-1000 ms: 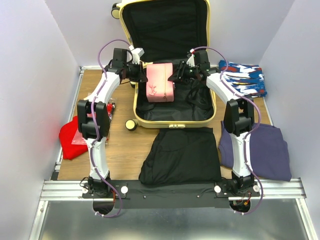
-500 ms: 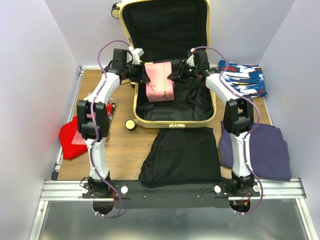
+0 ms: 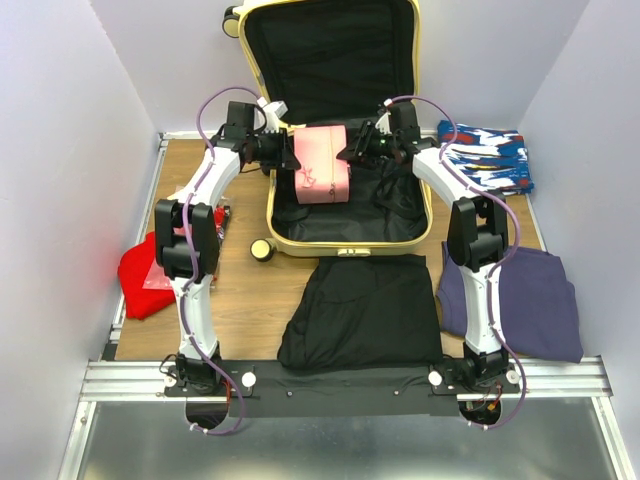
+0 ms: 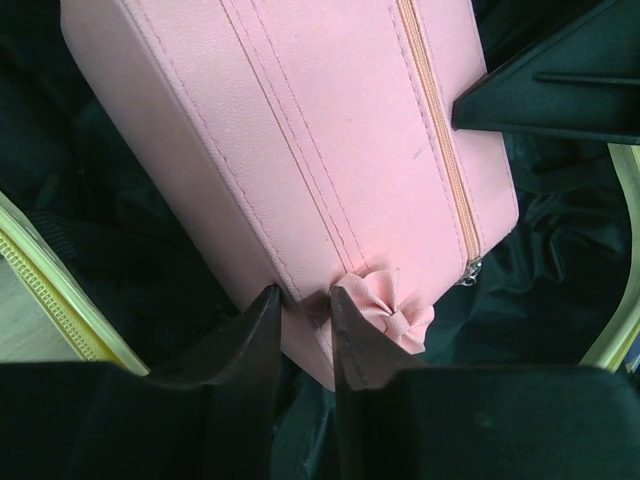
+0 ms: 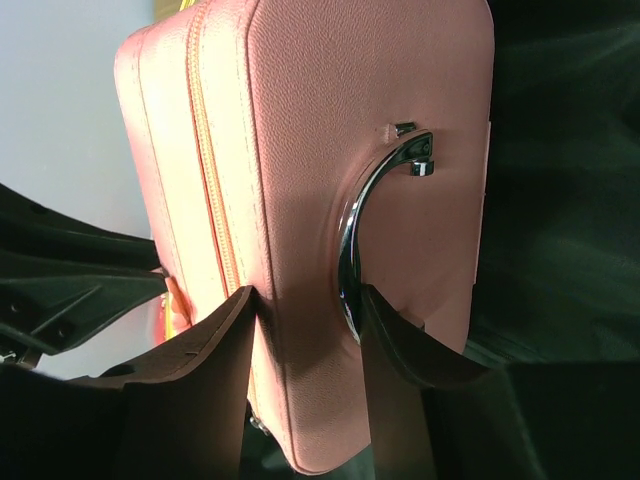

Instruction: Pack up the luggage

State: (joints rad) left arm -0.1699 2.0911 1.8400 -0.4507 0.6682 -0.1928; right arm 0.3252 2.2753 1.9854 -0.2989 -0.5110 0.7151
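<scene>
The placing step is underway. Both arms are holding a pink leatherette zip case (image 3: pixel 322 165) between them over the base of the pale-yellow hard-shell suitcase (image 3: pixel 300 246). The suitcase is lying open on the wooden table (image 3: pixel 250 300), with its black-lined lid standing up behind.

The left gripper (image 4: pixel 305 295) is nearly closed and is pinching the case's seam edge beside its small pink bow (image 4: pixel 392 312). The right gripper (image 5: pixel 305 300) is clamping the opposite end, its fingers partly spread astride the wall next to the curved chrome handle (image 5: pixel 352 235). I cannot tell whether the case is touching the lining.

As I judge it, the next move is lowering the case flat into the suitcase's left half, then both grips letting go.

Inside the suitcase, crumpled black fabric (image 3: pixel 395 205) is bunching on the right; I cannot tell if it is garment or lining. A folded black garment (image 3: pixel 362 310) is waiting just in front of the suitcase.
</scene>
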